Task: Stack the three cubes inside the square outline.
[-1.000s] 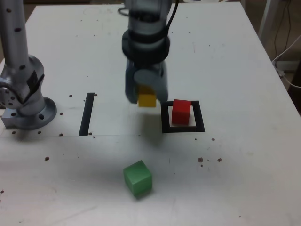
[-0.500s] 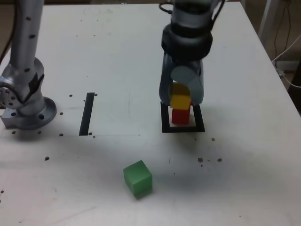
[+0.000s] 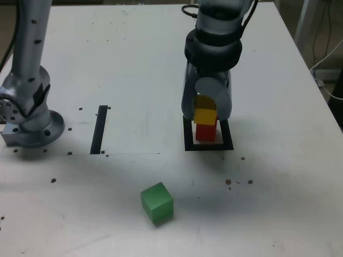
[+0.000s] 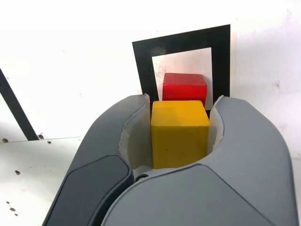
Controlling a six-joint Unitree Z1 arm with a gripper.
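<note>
Three cubes: one yellow cube (image 4: 179,134), pinched between the fingers of the gripper (image 4: 180,129), overlapping the red one in both views, contact between them not discernible; one red cube (image 3: 206,131), within the black square outline (image 3: 189,145); one green cube (image 3: 157,202), outside the outline, on the pale surface (image 3: 268,193). Also one straight black strip (image 3: 99,130).

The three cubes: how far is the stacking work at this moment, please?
Done: the red cube sits inside the black square outline. In hand: the pincer grips the yellow cube, near the red one. Left: release yellow on red, then stack the green cube, which lies outside the outline.
</note>
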